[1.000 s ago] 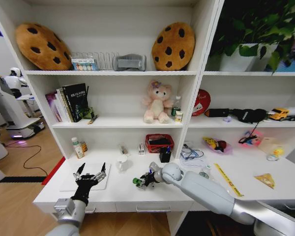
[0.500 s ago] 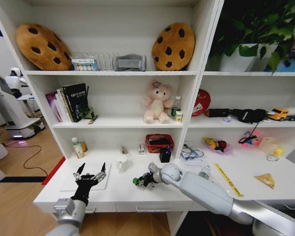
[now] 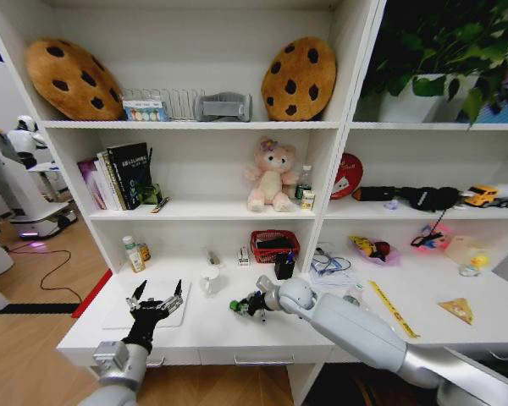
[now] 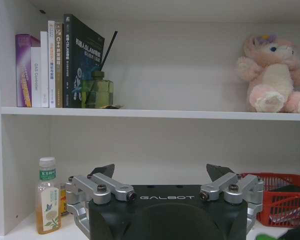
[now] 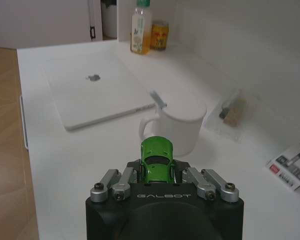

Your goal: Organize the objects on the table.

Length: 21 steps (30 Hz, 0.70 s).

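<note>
The white bench [image 3: 212,334] carries a silver laptop [image 5: 97,92] and white mug [image 5: 177,122]. Above its middle, the right gripper [image 3: 247,306] fingers clamp the green toy car [image 5: 156,160]. The left gripper [image 3: 157,302] hovers open over the laptop, hiding part of it.

Bright green toy car [image 5: 156,161], white mug [image 5: 177,121], silver laptop [image 5: 96,93], white table [image 5: 75,165], black right tool [image 5: 157,176].

Non-task items I can log: two cookie-shaped cushions [image 3: 74,78] on my top shelf; pink plush toy [image 3: 271,176] and a row of books [image 3: 118,176] on the middle shelf; red basket [image 3: 275,245] on the lowest shelf; white mug [image 5: 181,123] beside it; potted plant [image 3: 444,51] upper right; yellow toy truck [image 3: 489,195] far right.
</note>
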Available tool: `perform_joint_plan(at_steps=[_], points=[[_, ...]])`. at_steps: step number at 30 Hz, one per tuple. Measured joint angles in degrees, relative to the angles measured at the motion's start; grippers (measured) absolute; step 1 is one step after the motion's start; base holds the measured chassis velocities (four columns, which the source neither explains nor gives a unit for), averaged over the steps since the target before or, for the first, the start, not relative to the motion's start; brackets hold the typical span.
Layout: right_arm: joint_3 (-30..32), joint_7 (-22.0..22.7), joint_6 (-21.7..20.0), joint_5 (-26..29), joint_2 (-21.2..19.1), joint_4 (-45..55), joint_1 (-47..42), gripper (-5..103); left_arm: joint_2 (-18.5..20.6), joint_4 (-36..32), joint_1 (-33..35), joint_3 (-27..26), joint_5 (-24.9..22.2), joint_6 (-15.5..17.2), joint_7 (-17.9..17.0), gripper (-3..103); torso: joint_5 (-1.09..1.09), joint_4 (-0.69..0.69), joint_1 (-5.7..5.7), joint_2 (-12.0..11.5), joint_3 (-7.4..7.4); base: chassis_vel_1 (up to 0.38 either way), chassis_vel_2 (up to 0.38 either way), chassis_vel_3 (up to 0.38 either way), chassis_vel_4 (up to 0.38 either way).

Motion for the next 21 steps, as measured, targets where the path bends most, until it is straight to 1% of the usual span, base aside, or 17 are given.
perform_joint_plan(at_steps=[2, 3, 5, 6, 7, 8, 9, 11, 12, 13, 15, 16, 17, 18, 19, 20, 21], points=[[2.8, 0.4, 1.2, 0.9, 0.0, 2.6, 0.8, 33, 0.0, 0.0, 0.0, 0.0, 0.0, 0.0, 0.0, 100, 0.0, 0.0, 0.0, 0.0, 0.0, 0.0, 0.0, 0.0, 0.0], [2.8, 0.4, 1.2, 0.9, 0.0, 2.6, 0.8, 33, 0.0, 0.0, 0.0, 0.0, 0.0, 0.0, 0.0, 100, 0.0, 0.0, 0.0, 0.0, 0.0, 0.0, 0.0, 0.0, 0.0], [4.4, 2.0, 2.7, 2.6, 0.0, 4.1, 2.6, 33, 0.0, 0.0, 0.0, 0.0, 0.0, 0.0, 0.0, 100, 0.0, 0.0, 0.0, 0.0, 0.0, 0.0, 0.0, 0.0, 0.0], [4.4, 2.0, 2.7, 2.6, 0.0, 4.1, 2.6, 33, 0.0, 0.0, 0.0, 0.0, 0.0, 0.0, 0.0, 100, 0.0, 0.0, 0.0, 0.0, 0.0, 0.0, 0.0, 0.0, 0.0], [5.4, 3.5, 3.9, 4.1, 0.4, 4.6, 4.8, 33, 0.0, 0.0, 0.0, 0.0, 0.0, 0.0, 0.0, 100, 0.01, 0.0, 0.0, 0.0, 0.0, 0.0, 0.0, 0.0, 0.0], [6.2, 4.6, 5.3, 5.3, 1.1, 4.2, 7.5, 33, 0.0, 0.0, 0.0, 0.0, 0.0, 0.0, 0.0, 100, 0.0, 0.0, 0.0, 0.0, -0.01, 0.0, 0.0, 0.0, 0.0], [6.2, 4.6, 5.3, 5.3, 1.1, 4.2, 7.5, 33, 0.0, 0.0, 0.0, 0.0, 0.0, 0.0, 0.0, 100, 0.0, 0.0, 0.0, 0.0, -0.01, 0.0, 0.0, 0.0, 0.0], [6.8, 6.1, 7.5, 6.7, 3.7, 0.7, 12.2, 33, 0.0, 0.0, 0.0, 0.0, 0.0, 0.0, 0.0, 100, -0.01, 0.0, 0.0, 0.0, -0.01, 0.0, 0.0, 0.0, 0.0], [6.9, 6.3, 8.0, 6.8, 4.9, -1.1, 13.7, 33, 0.0, 0.0, 0.0, 0.0, 0.0, 0.0, 0.0, 100, -0.01, 0.0, 0.0, 0.0, -0.01, 0.0, 0.0, 0.0, 0.0], [6.9, 6.3, 8.0, 6.8, 4.9, -1.1, 13.7, 33, 0.0, 0.0, 0.0, 0.0, 0.0, 0.0, 0.0, 100, -0.01, 0.0, 0.0, 0.0, -0.01, 0.0, 0.0, 0.0, 0.0], [7.0, 6.6, 9.4, 6.7, 9.2, -6.7, 17.4, 33, 0.0, 0.0, 0.0, 0.0, 0.0, 0.0, 0.0, 100, -0.01, 0.01, 0.01, 0.0, 0.0, 0.0, 0.0, 0.0, 0.0], [7.4, 6.7, 10.2, 6.4, 13.6, -11.5, 20.0, 33, 0.0, 0.0, 0.0, 0.0, 0.0, 0.0, 0.0, 100, 0.0, 0.01, 0.0, 0.0, 0.0, 0.0, 0.0, 0.0, 0.0], [7.4, 6.7, 10.2, 6.4, 13.6, -11.5, 20.0, 33, 0.0, 0.0, 0.0, 0.0, 0.0, 0.0, 0.0, 100, 0.0, 0.01, 0.0, 0.0, 0.0, 0.0, 0.0, 0.0, 0.0], [7.5, 6.7, 10.4, 6.3, 15.5, -13.8, 21.1, 33, 0.0, 0.0, 0.0, 0.0, 0.0, 0.0, 0.0, 100, -0.01, 0.03, 0.01, 0.0, 0.0, 0.0, 0.0, 0.0, 0.0], [7.5, 6.7, 10.4, 6.3, 15.5, -13.8, 21.1, 33, 0.0, 0.0, 0.0, 0.0, 0.0, 0.0, 0.0, 100, -0.01, 0.03, 0.01, 0.0, 0.0, 0.0, 0.0, 0.0, 0.0], [7.8, 6.7, 11.5, 5.0, 19.2, -19.2, 23.3, 33, 0.0, 0.0, 0.0, 0.0, 0.0, 0.0, 0.0, 100, -0.02, 0.04, 0.0, 0.0, -0.01, 0.0, 0.0, 0.0, 0.0], [7.9, 6.7, 12.4, 4.3, 21.3, -22.9, 24.8, 33, 0.0, 0.0, 0.0, 0.0, 0.0, 0.0, 0.0, 100, -0.02, 0.04, 0.01, 0.0, 0.0, 0.0, 0.0, 0.0, 0.0]])
